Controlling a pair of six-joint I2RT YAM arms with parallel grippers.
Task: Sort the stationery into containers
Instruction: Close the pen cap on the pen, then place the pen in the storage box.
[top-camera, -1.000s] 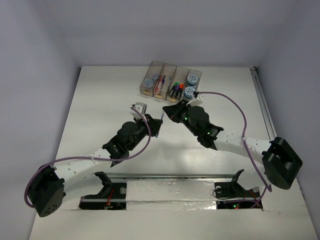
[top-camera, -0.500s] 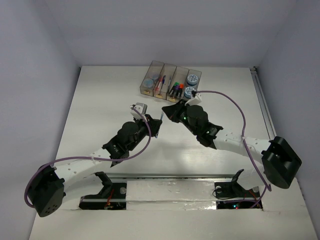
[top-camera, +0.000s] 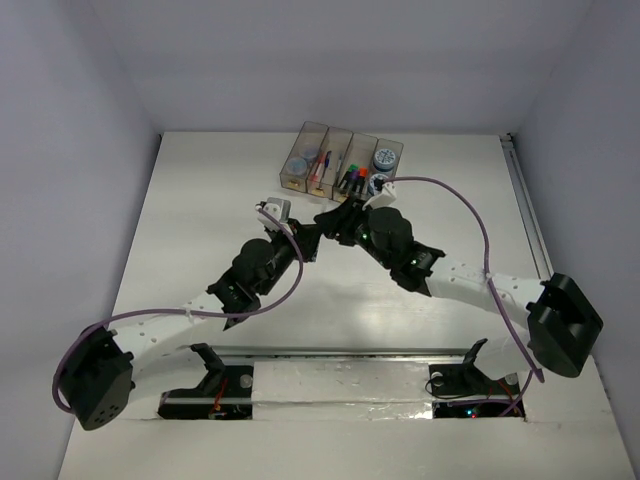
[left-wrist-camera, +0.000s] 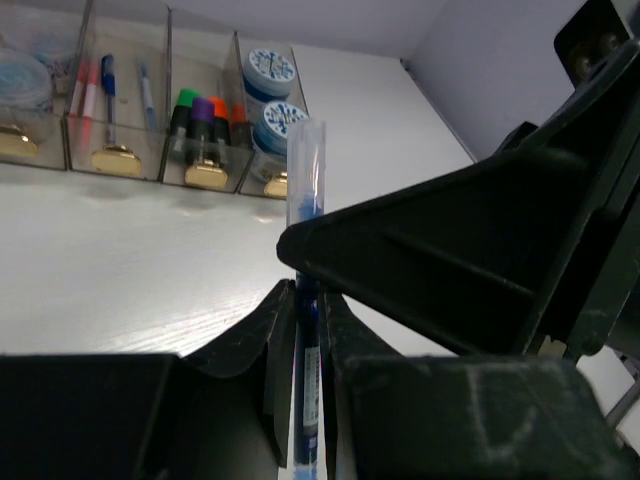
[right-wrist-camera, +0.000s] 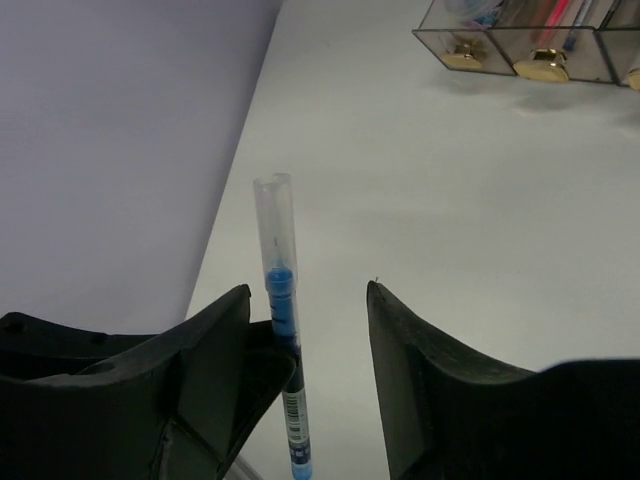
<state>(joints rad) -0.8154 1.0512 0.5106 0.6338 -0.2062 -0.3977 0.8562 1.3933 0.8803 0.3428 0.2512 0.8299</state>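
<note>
Left gripper (left-wrist-camera: 305, 305) is clamped on a blue pen (left-wrist-camera: 305, 190), around the middle of the barrel. The pen stands upright with its clear cap end up. Right gripper (right-wrist-camera: 308, 295) is wide open and holds nothing. Its fingers straddle the same pen, which sits hard by one finger (right-wrist-camera: 215, 335) (touching or not, cannot tell) and well off the other.

Looks like a hand-over, left to right. To do it well, the right gripper should centre itself on the pen first, so closing does not lever the pen sideways. It should then pinch the barrel above the left grip, and the left should let go only once that pinch is firm.

The row of bins (top-camera: 310, 130) sits just beyond both grippers, on the far side of the table. From the left wrist camera, pink and blue pens (left-wrist-camera: 100, 85) lie in the second bin, likely the target. Highlighters (left-wrist-camera: 205, 115) are next door and tape rolls (left-wrist-camera: 272, 72) are in the end bin.

In the way: the two grippers crowd each other, the bins are narrow, and the right arm's purple cable (top-camera: 470, 205) loops nearby.
</note>
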